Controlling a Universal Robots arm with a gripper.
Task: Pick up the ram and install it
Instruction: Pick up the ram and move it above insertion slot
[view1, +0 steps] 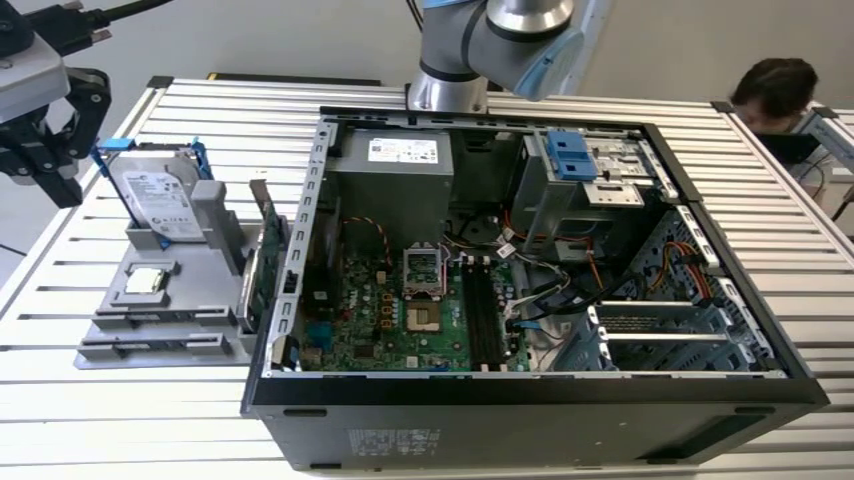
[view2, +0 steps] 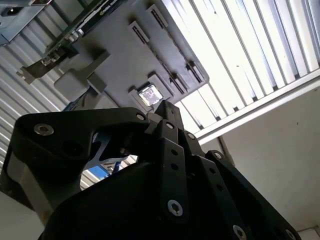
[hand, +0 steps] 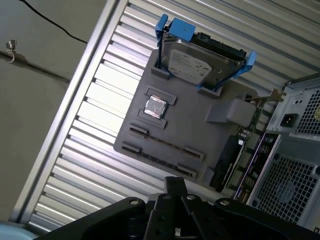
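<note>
From here this looks to me like a robotics lab or test workshop. A slatted aluminium table (view1: 160, 420) fills the exterior view, with an open desktop computer case (view1: 534, 430) at centre. At the left, a grey parts fixture (view1: 147, 325) holds a hard drive (view1: 158, 200). The robot arm's base (view1: 447, 90) stands at top centre, and a person (view1: 774, 90) is at the upper right.

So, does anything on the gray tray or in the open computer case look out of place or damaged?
Nothing stands out. The hard drive leans tilted, but it sits in the supports of the gray tray. The expansion card stands on edge beside it. The computer case lies open, cables loose inside; nothing spilled or broken.
</note>
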